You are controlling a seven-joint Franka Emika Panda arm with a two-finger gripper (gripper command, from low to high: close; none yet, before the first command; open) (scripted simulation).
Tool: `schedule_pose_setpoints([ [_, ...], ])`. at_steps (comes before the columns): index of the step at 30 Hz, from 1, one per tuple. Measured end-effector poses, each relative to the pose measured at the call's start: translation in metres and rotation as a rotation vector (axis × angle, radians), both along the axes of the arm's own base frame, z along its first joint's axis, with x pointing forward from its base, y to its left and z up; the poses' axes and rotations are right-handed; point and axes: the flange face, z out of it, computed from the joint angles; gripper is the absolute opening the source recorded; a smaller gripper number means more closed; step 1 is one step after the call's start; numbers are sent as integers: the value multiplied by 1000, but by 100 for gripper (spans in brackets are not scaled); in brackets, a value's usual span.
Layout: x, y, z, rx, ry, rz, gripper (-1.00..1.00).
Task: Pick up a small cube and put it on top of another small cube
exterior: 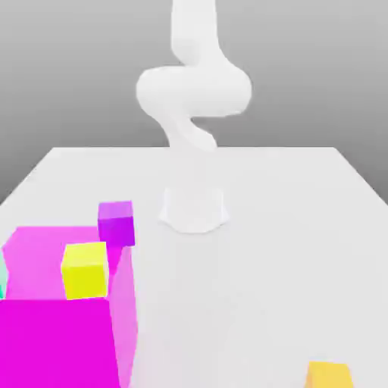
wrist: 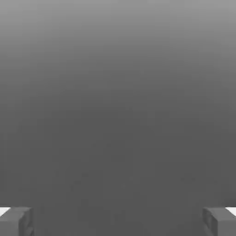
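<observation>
The white table point(exterior: 288, 227) holds a big magenta block point(exterior: 53, 333) at the exterior view's left. The small orange-yellow cube point(exterior: 330, 375) sits well apart from it — down by the near right edge. The claw point(wrist: 118, 221) is spread wide — grasping nothing.

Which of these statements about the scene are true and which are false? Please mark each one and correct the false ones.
1. The gripper is open with nothing between its fingers. True.
2. The orange-yellow cube sits on the purple cube. False: it rests on the table, far from it.
3. The lemon-yellow cube is beside the big magenta block. True.
4. The purple cube is held by the gripper. False: nothing is held.
</observation>
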Motion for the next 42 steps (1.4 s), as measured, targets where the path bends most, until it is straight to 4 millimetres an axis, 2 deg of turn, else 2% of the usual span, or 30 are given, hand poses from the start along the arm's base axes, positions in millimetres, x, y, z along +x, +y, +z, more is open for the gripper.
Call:
schedule_pose_setpoints([
  [4, 50, 18, -51, -39, 95, 180, 0],
  [8, 90, 42, -108, -84, 179, 350, 0],
  [12, 121, 70, -169, -136, 255, 516, 0],
  [16, 141, 101, -234, -199, 326, 678, 0],
  [20, 150, 137, -300, -275, 391, 852, 0],
  [27, 149, 171, -414, -430, 500, 1114, 0],
  [31, 140, 186, -474, -534, 555, 1266, 0],
  [35, 139, 189, -536, -557, 565, 1299, 0],
  [36, 138, 189, -545, -557, 566, 1300, -100],
  [42, 138, 189, -550, -556, 569, 1301, -100],
])
